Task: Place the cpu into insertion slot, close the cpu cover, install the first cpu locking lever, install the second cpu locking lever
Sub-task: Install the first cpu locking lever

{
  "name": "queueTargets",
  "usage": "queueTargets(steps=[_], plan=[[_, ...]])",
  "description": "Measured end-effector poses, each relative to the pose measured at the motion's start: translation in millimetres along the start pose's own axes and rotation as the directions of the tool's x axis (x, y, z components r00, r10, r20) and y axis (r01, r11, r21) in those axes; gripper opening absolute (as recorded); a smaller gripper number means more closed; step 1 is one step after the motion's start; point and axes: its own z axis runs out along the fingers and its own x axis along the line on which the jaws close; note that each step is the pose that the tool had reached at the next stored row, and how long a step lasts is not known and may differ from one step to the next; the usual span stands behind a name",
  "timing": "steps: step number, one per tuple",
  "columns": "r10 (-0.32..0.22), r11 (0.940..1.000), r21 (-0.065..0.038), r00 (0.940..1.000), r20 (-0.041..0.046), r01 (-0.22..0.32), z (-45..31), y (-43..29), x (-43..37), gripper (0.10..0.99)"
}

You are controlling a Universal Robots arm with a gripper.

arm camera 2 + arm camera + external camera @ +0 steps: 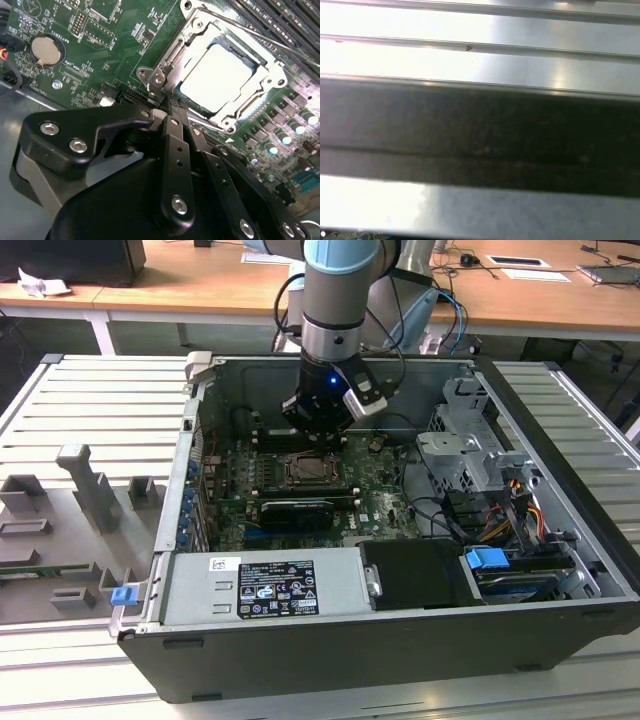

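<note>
The cpu, pale and silvery, lies in the insertion slot on the green motherboard inside the open computer case. The grey metal cpu cover lies flat around it, framing the chip. A thin lever rod runs along one side of the socket; I cannot tell whether it is latched. My gripper is shut, its black fingers pressed together with the tips just beside the socket's hinge corner. In the exterior view the gripper hangs right over the socket's far edge.
Long black memory slots flank the socket, and a coin battery sits on the board. A labelled grey power supply, a drive cage and cables crowd the case. Grey fixture blocks stand at the exterior view's left.
</note>
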Motion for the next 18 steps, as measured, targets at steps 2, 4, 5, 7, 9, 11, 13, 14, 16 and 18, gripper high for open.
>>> queueTargets(steps=[2, 4, 5, 7, 9, 11, 13, 14, 16, 18], plan=[[0.000, 1.0000, -0.004, 1.0000, 0.0022, 0.000, -2.1, 0.3, 2.9, 0.106], [0.000, 1.0000, -0.007, 1.0000, 0.0059, 0.001, -7.4, 0.7, 6.4, 0.106], [0.000, 1.0000, -0.007, 1.0000, 0.0070, 0.000, -10.4, 0.9, 7.7, 0.106], [-0.001, 1.0000, -0.007, 1.0000, 0.0094, 0.001, -16.2, 1.2, 10.1, 0.106], [-0.001, 1.0000, -0.008, 0.9999, 0.0135, 0.001, -17.7, 1.6, 14.8, 0.106], [-0.006, 0.9999, -0.008, 0.9999, 0.0156, 0.006, -17.7, 2.4, 16.8, 0.106], [-0.014, 0.9999, -0.008, 0.9998, 0.0156, 0.014, -17.6, 4.6, 16.7, 0.106], [-0.014, 0.9999, -0.008, 0.9998, 0.0155, 0.014, -17.6, 5.4, 16.6, 0.106], [-0.015, 0.9999, -0.008, 0.9998, 0.0154, 0.015, -17.3, 7.1, 15.7, 0.106], [-0.014, 0.9999, -0.008, 0.9998, 0.0155, 0.014, -16.5, 7.1, 13.6, 0.106]])
